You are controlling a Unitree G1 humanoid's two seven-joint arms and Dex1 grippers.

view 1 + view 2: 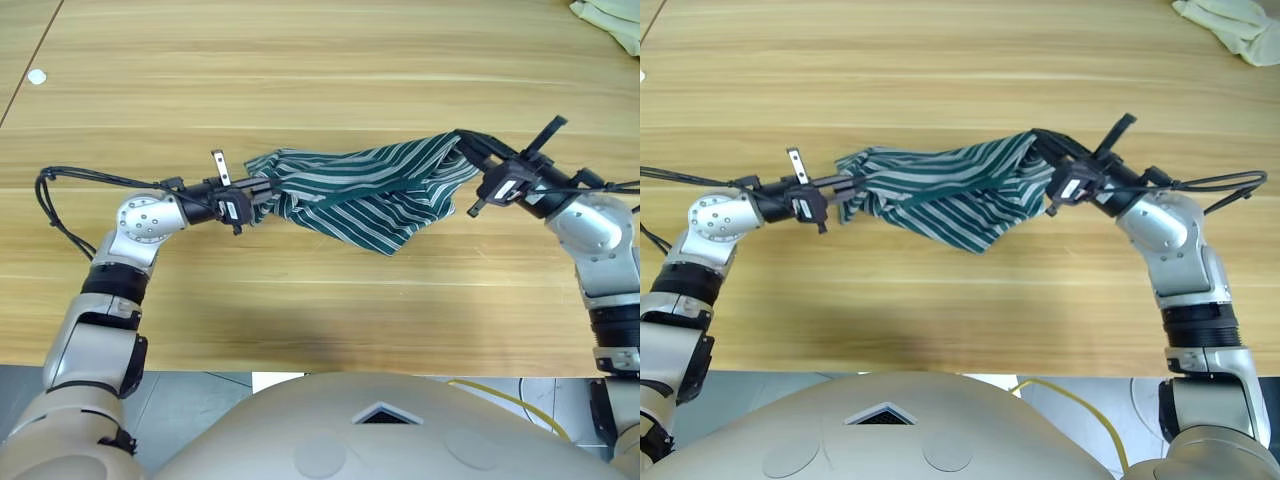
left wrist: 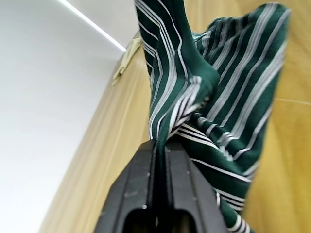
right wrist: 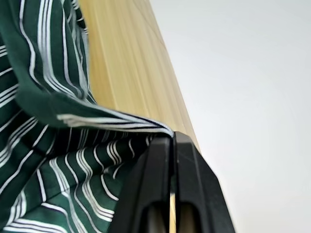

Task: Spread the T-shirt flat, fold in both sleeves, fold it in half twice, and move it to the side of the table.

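left eye view: the green striped t-shirt (image 1: 365, 190) hangs bunched over the middle of the table (image 1: 300, 60), stretched between the left gripper (image 1: 262, 190) and the right gripper (image 1: 468, 150). left wrist view: its fingers (image 2: 133, 189) are pressed together on the cloth. right wrist view: its fingers (image 3: 199, 189) pinch a hem the same way.

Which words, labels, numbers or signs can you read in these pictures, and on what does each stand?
No text can be read.
The green white-striped cloth T-shirt shows stripes only.
The light wooden table bears no writing.
Pale patches on the black left gripper and right gripper: too small to read.
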